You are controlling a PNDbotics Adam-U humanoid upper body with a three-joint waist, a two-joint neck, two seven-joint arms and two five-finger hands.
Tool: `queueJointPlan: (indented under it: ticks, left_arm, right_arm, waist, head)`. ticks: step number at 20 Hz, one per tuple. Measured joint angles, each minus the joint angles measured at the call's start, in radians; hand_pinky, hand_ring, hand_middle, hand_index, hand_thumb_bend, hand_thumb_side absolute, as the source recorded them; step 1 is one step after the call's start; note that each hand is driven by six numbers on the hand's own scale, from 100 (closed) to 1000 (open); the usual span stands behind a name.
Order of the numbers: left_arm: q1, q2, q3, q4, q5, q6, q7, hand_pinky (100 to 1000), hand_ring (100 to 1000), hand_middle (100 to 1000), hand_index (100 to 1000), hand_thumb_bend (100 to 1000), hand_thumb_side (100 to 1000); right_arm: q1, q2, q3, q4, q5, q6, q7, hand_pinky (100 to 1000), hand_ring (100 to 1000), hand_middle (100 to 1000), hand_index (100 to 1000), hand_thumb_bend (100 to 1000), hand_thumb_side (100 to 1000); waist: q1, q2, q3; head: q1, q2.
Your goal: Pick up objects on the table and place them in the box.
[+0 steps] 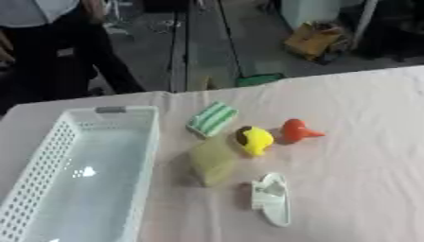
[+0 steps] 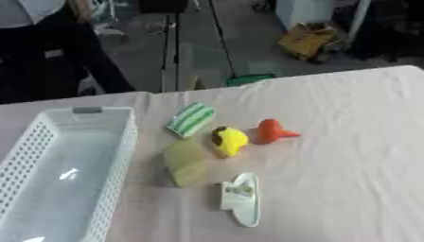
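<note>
No robot hand is seen in either view, so the state of the fingers cannot be told; nothing is held. The white slatted box (image 1: 79, 175) stands at the table's 8 o'clock and is seen to hold nothing. Five objects lie clustered just to its right: a green-and-white striped block (image 1: 212, 119) at 12 o'clock of the cluster; a yellow rounded toy (image 1: 254, 140) at the centre, with a red pointed toy (image 1: 296, 130) just beside it at 3 o'clock; a pale yellow-green pad (image 1: 212, 161) at 7 o'clock, nearest the box wall; a flat white object (image 1: 271, 198) at 5 o'clock. The striped block and the pad are judged light and soft, best taken across their short sides; the two toys are judged light, smooth and liable to roll, best taken round the body; the white object is judged stiff and thin, best pinched at its long edges.
</note>
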Motion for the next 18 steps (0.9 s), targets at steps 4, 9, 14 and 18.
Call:
queueJointPlan:
  ticks: [4, 9, 14, 18]
  left_arm:
    - [0.007, -0.022, 0.001, 0.0, 0.012, 0.016, 0.008, 1000, 999, 984, 1000, 100, 1000]
    - [0.007, -0.04, 0.001, 0.0, 0.032, 0.03, 0.008, 1000, 997, 980, 1000, 100, 1000]
    - [0.006, -0.049, 0.001, 0.0, 0.051, 0.042, 0.006, 1000, 996, 972, 1000, 100, 1000]
    - [0.005, -0.054, 0.001, 0.0, 0.062, 0.049, 0.004, 1000, 997, 973, 1000, 100, 1000]
  right_arm:
    - [0.007, 0.006, 0.001, 0.0, 0.031, 0.018, 0.04, 904, 917, 885, 916, 100, 1000]
    - [0.008, 0.014, 0.012, 0.0, 0.06, 0.026, 0.095, 909, 920, 888, 915, 138, 1000]
    - [0.015, 0.017, 0.022, 0.0, 0.086, 0.031, 0.152, 911, 921, 875, 911, 157, 1000]
    - [0.018, 0.018, 0.027, 0.0, 0.095, 0.035, 0.189, 912, 923, 860, 916, 188, 1000]
  waist:
    - [-0.001, 0.007, 0.007]
    - [-0.007, 0.01, 0.011]
    - [-0.012, 0.013, 0.018]
    - [-0.014, 0.013, 0.018]
  head:
    - [0.038, 0.028]
    - [0.058, 0.046]
    - [0.056, 0.046]
    - [0.038, 0.04]
